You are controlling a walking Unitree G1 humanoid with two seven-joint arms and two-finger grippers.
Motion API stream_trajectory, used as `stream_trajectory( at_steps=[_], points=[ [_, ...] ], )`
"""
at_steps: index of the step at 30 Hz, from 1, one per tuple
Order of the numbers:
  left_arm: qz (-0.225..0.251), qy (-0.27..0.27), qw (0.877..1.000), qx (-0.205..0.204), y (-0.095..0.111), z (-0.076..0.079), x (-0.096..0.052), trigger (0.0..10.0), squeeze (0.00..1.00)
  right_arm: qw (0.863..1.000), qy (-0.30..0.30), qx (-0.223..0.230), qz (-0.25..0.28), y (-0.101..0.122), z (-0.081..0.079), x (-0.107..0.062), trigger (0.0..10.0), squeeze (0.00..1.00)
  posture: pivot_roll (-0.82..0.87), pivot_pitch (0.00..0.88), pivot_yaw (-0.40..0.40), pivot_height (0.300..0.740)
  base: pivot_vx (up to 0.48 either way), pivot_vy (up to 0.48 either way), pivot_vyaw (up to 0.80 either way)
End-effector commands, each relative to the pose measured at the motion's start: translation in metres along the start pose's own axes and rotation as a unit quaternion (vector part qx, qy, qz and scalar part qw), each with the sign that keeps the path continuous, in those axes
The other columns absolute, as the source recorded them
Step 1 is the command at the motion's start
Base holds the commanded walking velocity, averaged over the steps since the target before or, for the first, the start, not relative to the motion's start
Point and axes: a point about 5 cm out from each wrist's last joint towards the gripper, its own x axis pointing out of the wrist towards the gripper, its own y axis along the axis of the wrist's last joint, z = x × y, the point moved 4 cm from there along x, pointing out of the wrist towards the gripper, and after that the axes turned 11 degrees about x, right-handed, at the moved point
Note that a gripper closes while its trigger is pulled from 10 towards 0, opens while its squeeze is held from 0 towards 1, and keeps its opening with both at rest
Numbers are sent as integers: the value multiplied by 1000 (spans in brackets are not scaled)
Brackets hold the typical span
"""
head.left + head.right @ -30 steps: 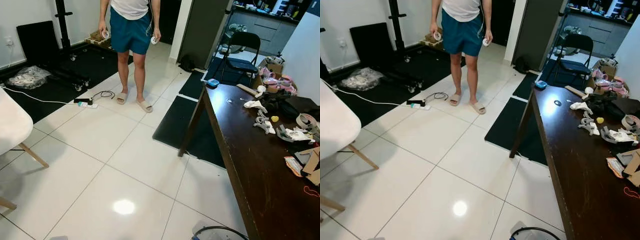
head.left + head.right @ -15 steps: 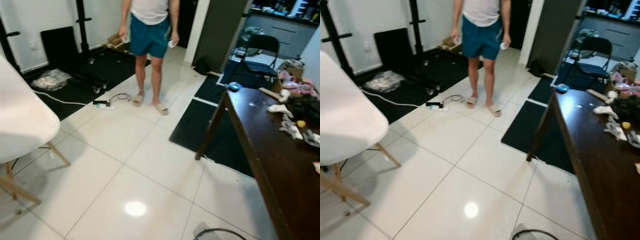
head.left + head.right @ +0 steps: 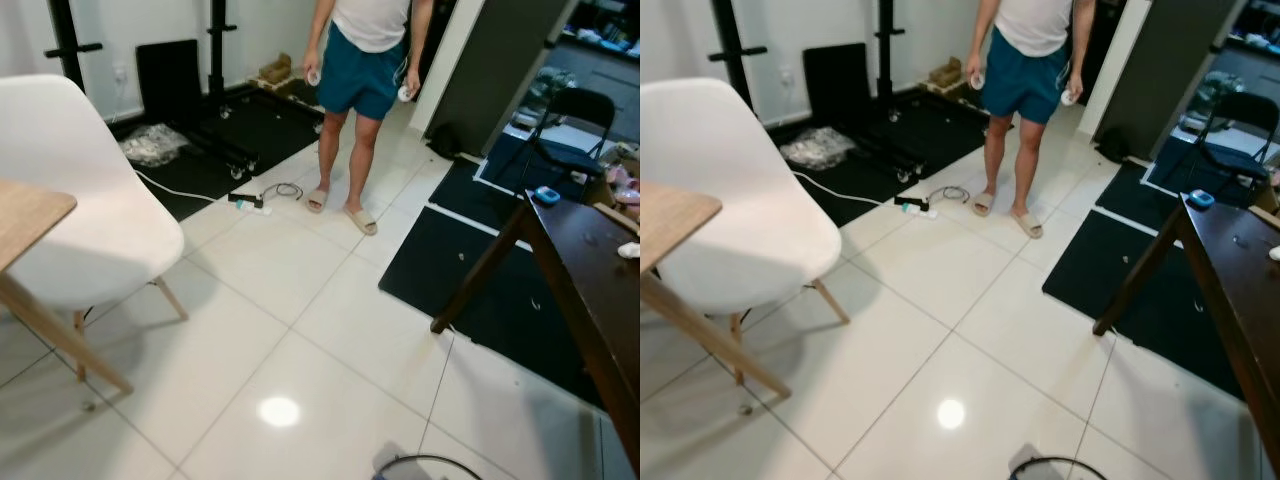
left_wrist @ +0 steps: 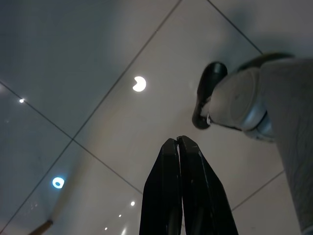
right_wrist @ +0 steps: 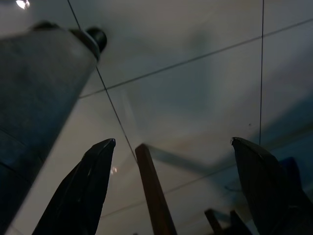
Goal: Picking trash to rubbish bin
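— While both arms hang low beside the body, what are the grippers doing?

— Nothing yet, I judge. The left gripper (image 4: 178,161) points at the glossy white tiled floor (image 3: 300,340) with its two long black fingers pressed together and nothing between them. The right gripper (image 5: 171,166) has its fingers spread wide apart, also empty, over the same tiles. Hanging like that suits walking, not reaching.

— Where is the trash, then?

— The likeliest piece is the crumpled clear plastic bag (image 3: 153,146) lying on the black floor mat (image 3: 215,140) at about ten o'clock, well apart from the robot. No rubbish bin can be made out from here, so I cannot say where it would go.

— What stands between?

— A white moulded plastic chair with wooden legs (image 3: 85,195) at nine o'clock, tucked beside the light wooden tabletop corner (image 3: 25,215), presumably its seat for that table. A white cable (image 3: 180,190) runs from the mat to a power strip (image 3: 250,203) on the tiles, near the feet of a person in teal shorts and sandals (image 3: 360,90) at twelve o'clock, who holds a small white object in each hand.

— And at three o'clock?

— A long dark brown wooden table (image 3: 600,290), its slanted leg planted by another black mat.
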Motion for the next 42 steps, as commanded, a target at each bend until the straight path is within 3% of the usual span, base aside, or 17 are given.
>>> stream_trajectory(
  at_steps=[1,21,42],
  points=[
    [-10,-19,1000,-4,-6,13,-1,10000,0,1000,-5,-3,-13,-10,5,-1,10000,0,236,3,-144,740,0,0,-800],
    [-3,0,1000,-30,-4,4,0,10000,0,1000,-6,-6,-27,-10,5,-1,10000,0,248,66,-131,740,0,0,-800],
    [-11,0,999,-52,-10,5,-1,10000,0,999,22,-17,-45,-13,-4,0,10000,0,260,79,-132,740,0,0,-800]
  ],
)
